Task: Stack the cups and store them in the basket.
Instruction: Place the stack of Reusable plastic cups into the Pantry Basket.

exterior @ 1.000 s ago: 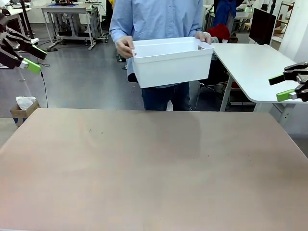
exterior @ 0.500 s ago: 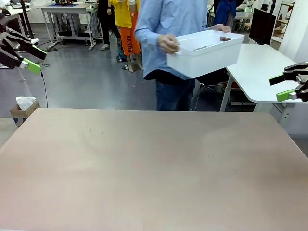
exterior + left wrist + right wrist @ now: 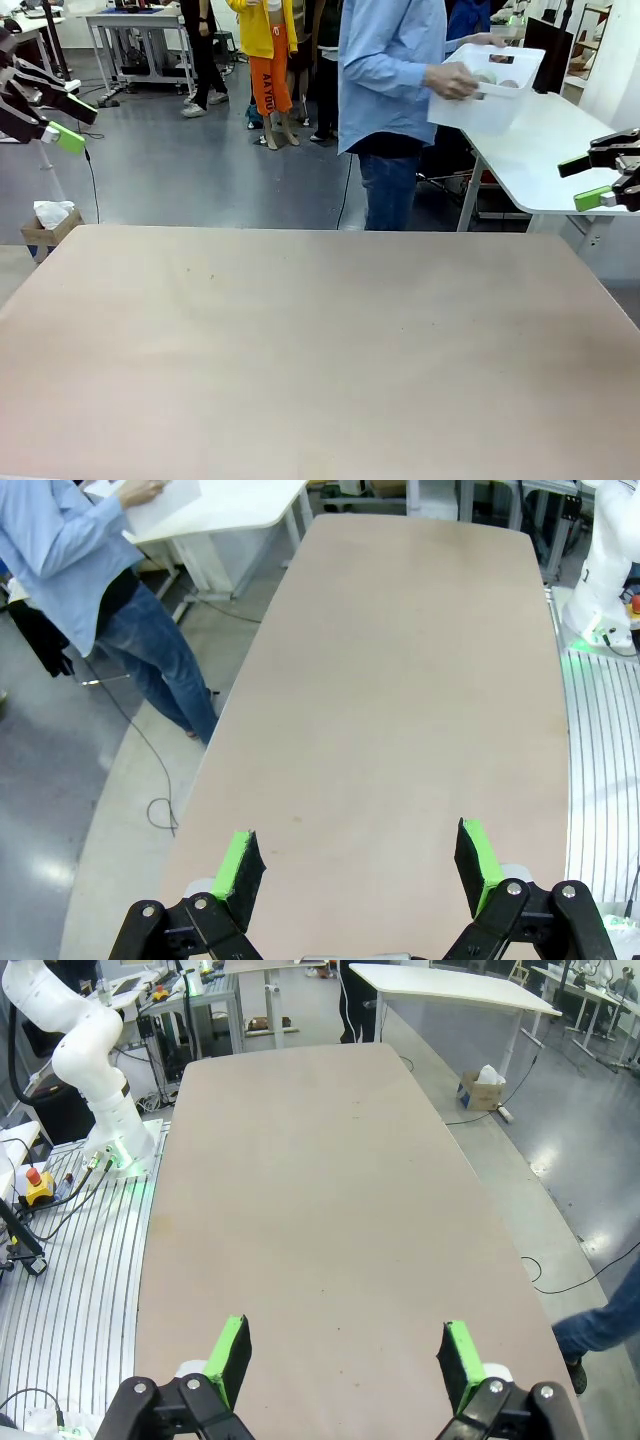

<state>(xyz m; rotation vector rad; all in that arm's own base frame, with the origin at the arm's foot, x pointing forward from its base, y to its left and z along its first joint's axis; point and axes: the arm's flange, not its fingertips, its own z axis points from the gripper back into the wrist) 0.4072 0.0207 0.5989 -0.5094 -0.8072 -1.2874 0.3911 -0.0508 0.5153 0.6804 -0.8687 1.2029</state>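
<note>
The basket was held by the person beyond the counter, nearer the right gripper; both grippers' jaws were spread, empty.

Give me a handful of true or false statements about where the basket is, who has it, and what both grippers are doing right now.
1. The basket rests on the brown table. False: the person holds it over the white side table.
2. The left gripper is open. True.
3. The right gripper grips a cup. False: it is open, holding nothing.
4. The person stands turned toward the white side table. True.
</note>
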